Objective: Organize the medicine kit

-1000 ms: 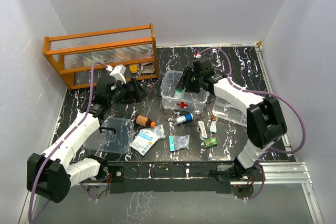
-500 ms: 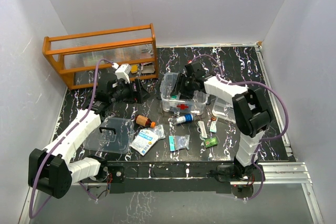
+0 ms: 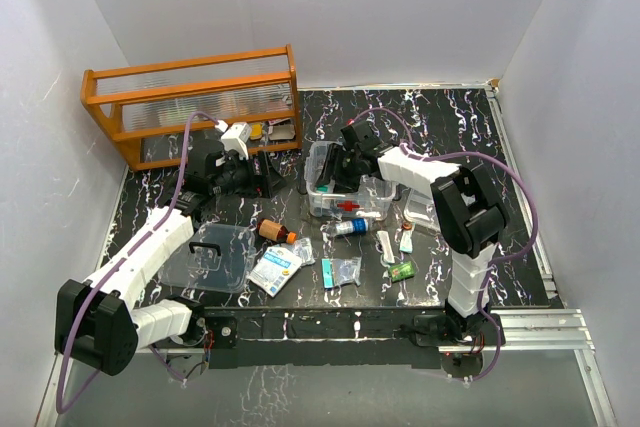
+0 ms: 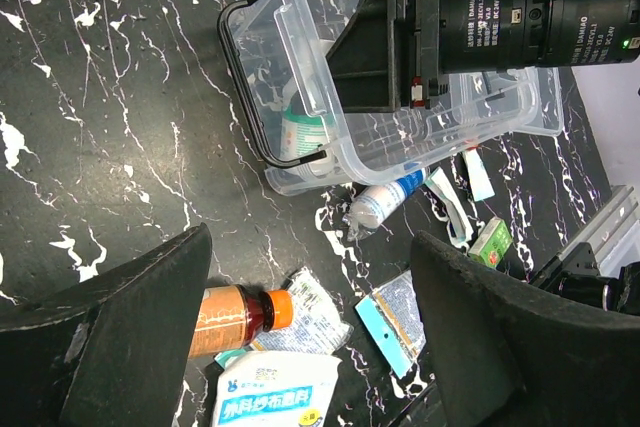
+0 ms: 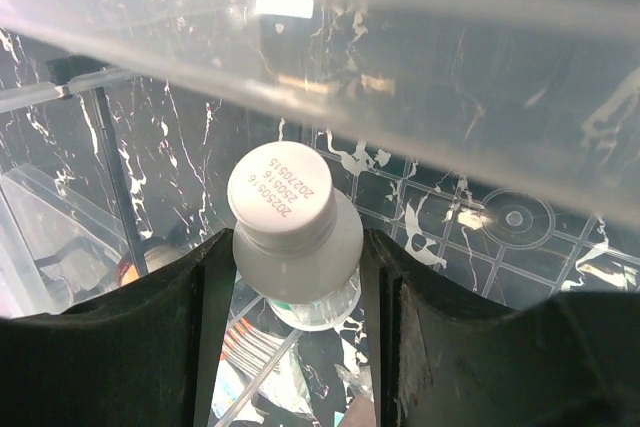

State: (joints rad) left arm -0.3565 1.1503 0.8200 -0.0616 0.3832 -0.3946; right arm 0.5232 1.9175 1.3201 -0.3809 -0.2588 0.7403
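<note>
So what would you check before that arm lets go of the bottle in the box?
1. Grip of right gripper on bottle: ok, squeezed from both sides.
2. That bottle inside box: ok, clear walls around it.
3. Its base on the box floor: cannot tell.
4. Clearance of left gripper from the box: ok, open, empty, apart.
5. Position of lid: ok, flat, away from the box.
6. Everything packed: not ok, brown bottle and packets lie outside.
</note>
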